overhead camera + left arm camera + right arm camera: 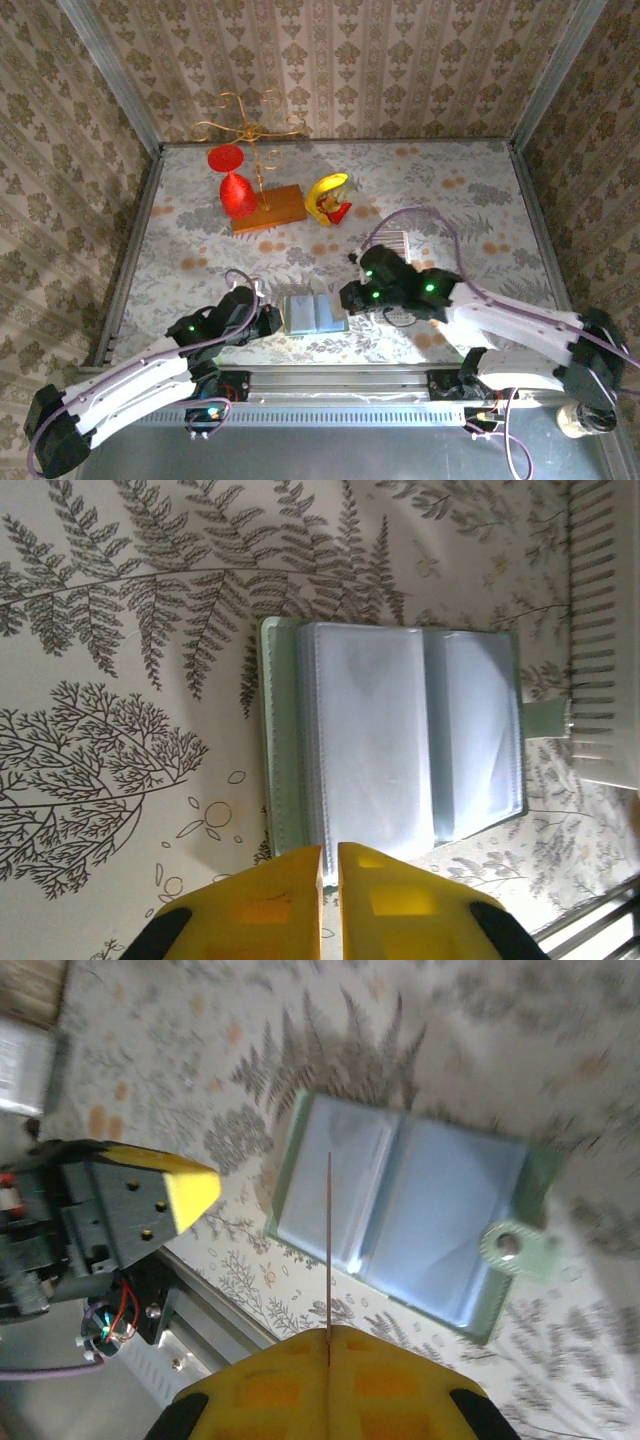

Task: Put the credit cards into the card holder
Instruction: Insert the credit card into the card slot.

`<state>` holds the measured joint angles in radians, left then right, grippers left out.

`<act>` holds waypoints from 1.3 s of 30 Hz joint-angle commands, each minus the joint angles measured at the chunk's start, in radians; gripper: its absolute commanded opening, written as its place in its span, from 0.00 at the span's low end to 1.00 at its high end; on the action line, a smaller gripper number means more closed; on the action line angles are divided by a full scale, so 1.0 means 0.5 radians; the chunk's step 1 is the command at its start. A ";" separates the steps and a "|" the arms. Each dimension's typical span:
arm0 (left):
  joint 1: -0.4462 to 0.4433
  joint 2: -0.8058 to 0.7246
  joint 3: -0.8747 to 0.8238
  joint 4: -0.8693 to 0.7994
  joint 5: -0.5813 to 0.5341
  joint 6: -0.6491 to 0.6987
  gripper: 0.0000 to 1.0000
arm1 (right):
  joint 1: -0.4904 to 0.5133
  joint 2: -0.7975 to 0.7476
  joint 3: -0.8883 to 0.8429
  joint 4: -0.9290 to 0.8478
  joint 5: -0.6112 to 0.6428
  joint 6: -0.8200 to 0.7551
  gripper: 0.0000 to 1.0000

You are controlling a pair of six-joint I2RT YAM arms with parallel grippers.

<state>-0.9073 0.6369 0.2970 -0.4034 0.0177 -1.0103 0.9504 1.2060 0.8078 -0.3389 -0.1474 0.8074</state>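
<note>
The card holder [313, 315] lies open near the table's front edge, sage-green outside with bluish-grey clear sleeves [400, 740], its snap tab [515, 1245] sticking out. My right gripper [328, 1332] is shut on one credit card [328, 1240], seen edge-on as a thin line and held above the open holder [420, 1210]. In the top view the right gripper [350, 297] hangs just right of the holder. My left gripper [331, 852] is slightly open, tips at the holder's left edge [272, 320]; whether it pinches a sleeve is unclear. A white slatted rack lies to the right of the holder [397, 243].
At the back stand a red goblet [232, 185], a gold wire stand on a wooden base [268, 208] and a yellow-and-red toy [328, 197]. A metal rail [340, 378] runs along the near edge. Patterned walls enclose the table on three sides.
</note>
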 commanded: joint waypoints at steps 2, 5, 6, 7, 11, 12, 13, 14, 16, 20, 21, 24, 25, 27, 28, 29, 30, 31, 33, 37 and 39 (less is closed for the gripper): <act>0.014 0.093 0.050 0.059 -0.064 -0.013 0.11 | 0.063 0.205 -0.052 0.475 -0.056 0.452 0.00; 0.017 0.150 0.050 0.114 -0.067 0.001 0.15 | 0.063 0.332 -0.036 0.471 0.018 0.429 0.00; 0.018 0.171 0.048 0.147 -0.056 0.006 0.16 | 0.063 0.357 -0.043 0.491 0.034 0.431 0.00; 0.017 0.192 0.044 0.165 -0.049 0.008 0.17 | 0.063 0.386 -0.051 0.513 0.037 0.431 0.00; 0.017 0.277 0.053 0.207 -0.042 0.028 0.18 | 0.054 0.497 -0.054 0.550 0.069 0.468 0.00; 0.017 0.297 0.056 0.218 -0.042 0.030 0.18 | 0.050 0.513 -0.054 0.558 0.069 0.476 0.00; 0.017 0.313 0.056 0.228 -0.042 0.030 0.18 | 0.045 0.525 -0.051 0.555 0.073 0.474 0.00; 0.019 0.329 0.056 0.236 -0.041 0.030 0.18 | 0.041 0.534 -0.048 0.541 0.090 0.473 0.00; 0.021 0.350 0.050 0.261 -0.034 0.029 0.18 | 0.033 0.545 -0.053 0.525 0.117 0.474 0.00; 0.020 0.392 0.020 0.339 -0.011 0.011 0.19 | 0.020 0.566 -0.072 0.551 0.129 0.492 0.00; 0.020 0.408 0.020 0.348 -0.008 0.011 0.19 | 0.017 0.575 -0.071 0.558 0.124 0.493 0.00; 0.020 0.461 0.027 0.361 -0.008 0.016 0.19 | 0.017 0.609 -0.054 0.575 0.108 0.501 0.00; 0.023 0.477 0.029 0.363 -0.003 0.017 0.19 | 0.017 0.616 -0.051 0.583 0.110 0.506 0.00; 0.022 0.505 0.029 0.374 0.004 0.017 0.19 | 0.017 0.641 -0.045 0.591 0.110 0.513 0.00; 0.020 0.514 0.029 0.383 0.006 0.017 0.20 | 0.017 0.653 -0.039 0.581 0.110 0.514 0.00; 0.021 0.524 0.029 0.381 0.003 0.020 0.20 | 0.017 0.664 -0.036 0.574 0.111 0.521 0.00; 0.021 0.529 0.028 0.383 -0.001 0.019 0.21 | 0.017 0.671 -0.041 0.578 0.108 0.530 0.00; 0.023 0.535 0.024 0.383 -0.003 0.020 0.21 | 0.017 0.671 -0.047 0.588 0.105 0.535 0.00; 0.023 0.545 0.012 0.386 -0.008 0.021 0.22 | 0.019 0.661 -0.076 0.629 0.102 0.563 0.00; 0.020 0.588 -0.028 0.403 -0.050 0.012 0.22 | 0.020 0.653 -0.127 0.687 0.101 0.609 0.00; 0.023 0.612 -0.044 0.423 -0.052 0.020 0.22 | 0.020 0.659 -0.139 0.701 0.106 0.620 0.00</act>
<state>-0.9016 0.9298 0.2947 -0.2100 0.0036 -1.0100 0.9634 1.5295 0.7544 -0.0154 -0.1162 1.0866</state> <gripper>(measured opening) 0.222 0.044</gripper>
